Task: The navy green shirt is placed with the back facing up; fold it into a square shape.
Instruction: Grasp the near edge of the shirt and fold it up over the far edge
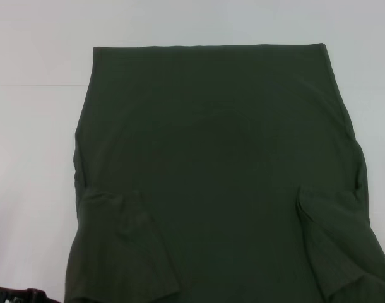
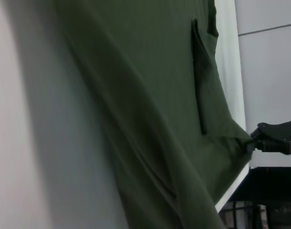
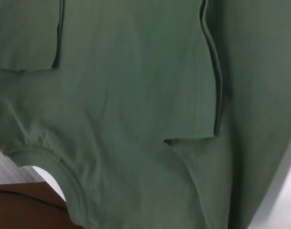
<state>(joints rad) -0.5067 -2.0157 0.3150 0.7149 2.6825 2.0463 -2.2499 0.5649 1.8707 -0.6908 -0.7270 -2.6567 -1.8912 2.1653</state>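
The navy green shirt (image 1: 218, 170) lies plain side up on the white table (image 1: 35, 158), hem at the far side. Both short sleeves are folded inward onto the body, one sleeve (image 1: 120, 240) at the near left and the other sleeve (image 1: 334, 240) at the near right. The neckline (image 3: 45, 160) shows in the right wrist view. In the left wrist view the shirt's near corner (image 2: 238, 138) is drawn to a point at my right gripper (image 2: 254, 142), which looks shut on it. A dark part of my left arm (image 1: 19, 294) shows at the near left edge of the head view.
White tabletop surrounds the shirt on the left, right and far sides. The table's near edge (image 2: 233, 191) runs under the right gripper, with dark frame parts (image 2: 269, 200) below it.
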